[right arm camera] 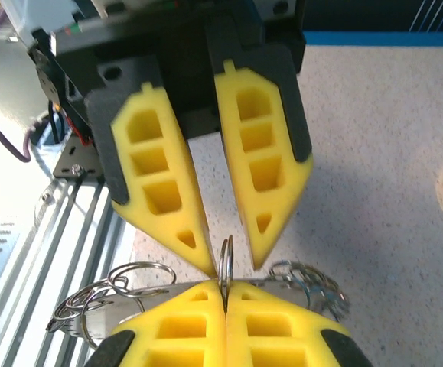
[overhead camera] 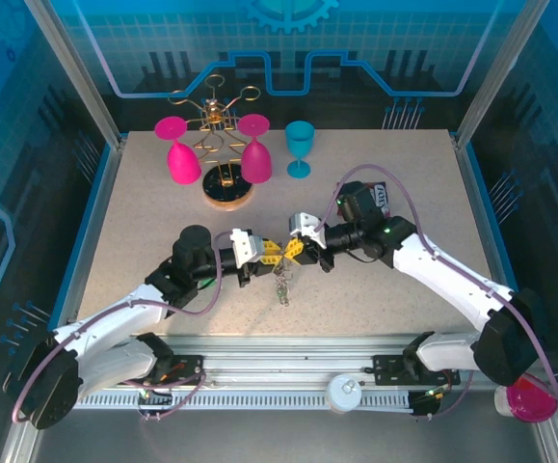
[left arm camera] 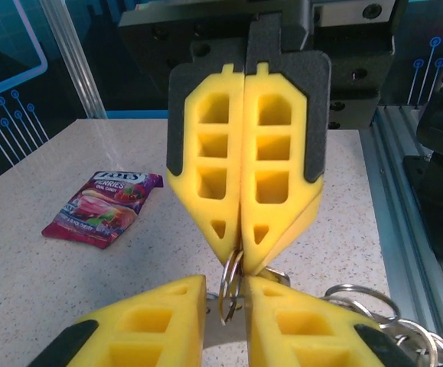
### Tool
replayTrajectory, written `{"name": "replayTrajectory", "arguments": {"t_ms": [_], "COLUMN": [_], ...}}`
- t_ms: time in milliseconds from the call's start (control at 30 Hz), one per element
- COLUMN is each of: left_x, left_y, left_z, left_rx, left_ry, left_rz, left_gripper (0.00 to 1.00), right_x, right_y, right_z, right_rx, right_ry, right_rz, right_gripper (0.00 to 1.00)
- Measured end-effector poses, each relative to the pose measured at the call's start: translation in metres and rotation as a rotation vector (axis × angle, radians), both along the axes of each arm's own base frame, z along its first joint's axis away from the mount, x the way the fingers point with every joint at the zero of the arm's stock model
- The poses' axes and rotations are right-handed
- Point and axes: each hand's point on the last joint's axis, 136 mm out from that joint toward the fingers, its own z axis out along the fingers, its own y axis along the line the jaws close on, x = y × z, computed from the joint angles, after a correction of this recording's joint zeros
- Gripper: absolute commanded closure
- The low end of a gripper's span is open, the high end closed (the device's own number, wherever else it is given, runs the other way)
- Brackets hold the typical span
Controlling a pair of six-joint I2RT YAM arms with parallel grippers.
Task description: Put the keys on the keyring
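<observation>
Mid-table — right fingers [right arm camera: 183, 329] clamped on keyring [right arm camera: 226, 260]; left fingers [right arm camera: 154, 183] parted; candy packet [left arm camera: 102, 206], goblets [overhead camera: 180, 154] well apart.

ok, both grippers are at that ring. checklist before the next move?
1. Right gripper shut on the ring: ok.
2. Left gripper jaws apart, either side of the ring: ok.
3. Left fingers clear of the ring: cannot tell.
4. Loose rings hanging free, not snagged: cannot tell.
5. Keys among the loose rings: cannot tell.
6. Candy packet away from the grippers: ok.
</observation>
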Motion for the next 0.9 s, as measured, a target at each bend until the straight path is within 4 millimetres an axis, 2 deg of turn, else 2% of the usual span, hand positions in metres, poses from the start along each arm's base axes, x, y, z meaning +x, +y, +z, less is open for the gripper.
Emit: {"name": "replayTrajectory", "arguments": {"t_ms": [167,400,567,800,900], "left_x": [0.002,0.001,-0.001,-0.001,0.000], "left_y": [0.000,0.000,0.001,0.000,0.000], "left_z": [0.006,0.004,-0.002,-0.005,-0.004], "left_rx": [0.042,0.084,0.116,0.136,0.136], "left_ry": [-0.011,0.001,0.006,0.014,0.011], "left_rz": [0.001,-0.007,-0.018,-0.022,-0.023], "left_gripper": [0.81,0.80,0.90,0.90,0.84], "right_x": [0.000,-0.002,-0.001,0.000,0.000], "right_y": [-0.001,0.003,0.002,0.004,0.004], "right_z": [-0.004,-0.001,-0.002,0.000,0.001], "right_rx": [-0.077,-0.112,-0.124,-0.118,-0.114], "right_ry": [-0.026,-0.053,-0.054,-0.051,-0.042], "right_rz": [0.006,0.022,0.017,0.008,-0.001], "right_gripper": [1.00,1.00,1.00,1.00,1.00]}}
